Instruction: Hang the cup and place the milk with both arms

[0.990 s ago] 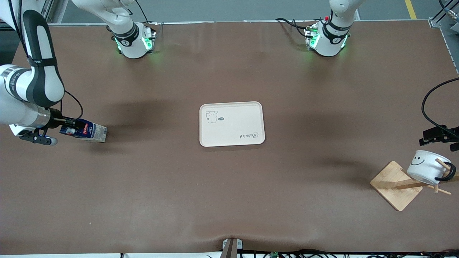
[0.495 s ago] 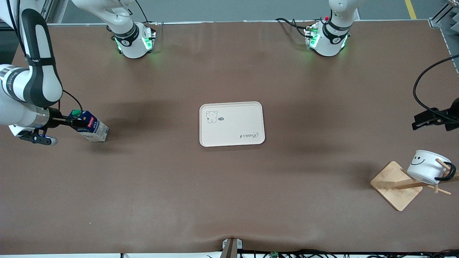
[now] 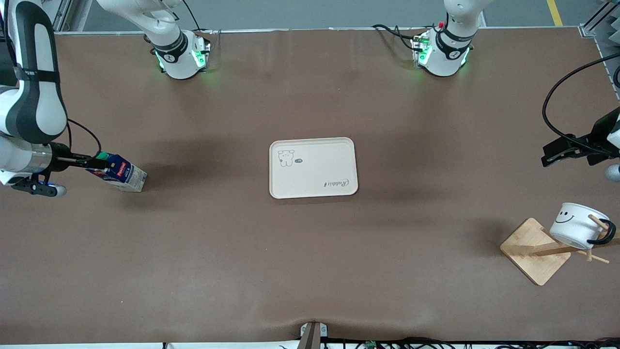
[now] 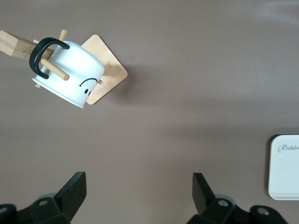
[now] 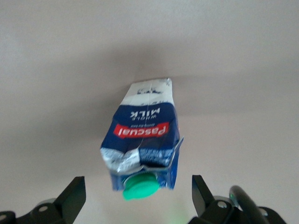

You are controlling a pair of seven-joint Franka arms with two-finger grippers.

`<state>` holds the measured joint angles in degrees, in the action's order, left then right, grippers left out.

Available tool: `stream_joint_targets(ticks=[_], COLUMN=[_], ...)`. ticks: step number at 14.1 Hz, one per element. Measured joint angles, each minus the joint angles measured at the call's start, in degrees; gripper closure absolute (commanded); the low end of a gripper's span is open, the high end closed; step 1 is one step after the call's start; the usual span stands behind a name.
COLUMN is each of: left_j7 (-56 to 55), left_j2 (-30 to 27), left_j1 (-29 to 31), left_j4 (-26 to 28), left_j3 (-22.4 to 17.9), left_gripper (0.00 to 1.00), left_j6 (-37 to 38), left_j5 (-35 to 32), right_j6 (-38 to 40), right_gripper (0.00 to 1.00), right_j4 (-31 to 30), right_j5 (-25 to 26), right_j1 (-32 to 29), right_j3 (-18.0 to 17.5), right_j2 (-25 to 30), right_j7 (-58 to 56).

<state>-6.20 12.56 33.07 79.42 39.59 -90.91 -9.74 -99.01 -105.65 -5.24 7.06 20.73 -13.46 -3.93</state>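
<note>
Blue milk carton [image 3: 118, 173] tilted on table, at 3 o'clock of right gripper [image 3: 92, 162], jaws apart, holding nothing | left gripper [image 3: 557, 155] spread wide, at 12 o'clock of hung cup [image 3: 576, 225]

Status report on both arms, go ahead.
Both end effectors open: left above bare table, right at milk. Cup hangs on rack. Tray unobstructed.
</note>
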Motion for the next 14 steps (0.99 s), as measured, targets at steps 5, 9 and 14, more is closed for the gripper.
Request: stream_joint_targets(ticks=[5,9,14], left_j7=[-0.1,0.0,0.6], left_j2=[-2.9,-7.0,-10.9], left_j1=[0.0,-10.7,-26.8], left_j4=[-0.1,0.2,3.7], left_j3=[1.5,-8.7,-27.9], left_gripper=[0.0,0.0,0.0], left_j6=[1.4,4.6,7.1], left_j5=[0.0,0.0,4.2], right_j6=[10.2,22.3,25.9], right_gripper=[0.0,0.0,0.0], right_j4=[10.4,24.3,35.3], right_j5=[0.7,2.4,6.5], right_j1=[0.0,0.7,0.8], right_j3=[-0.2,-0.7,-0.6], right_j2=[-1.3,-2.5,-2.7], right_j7=[0.0,0.0,0.0])
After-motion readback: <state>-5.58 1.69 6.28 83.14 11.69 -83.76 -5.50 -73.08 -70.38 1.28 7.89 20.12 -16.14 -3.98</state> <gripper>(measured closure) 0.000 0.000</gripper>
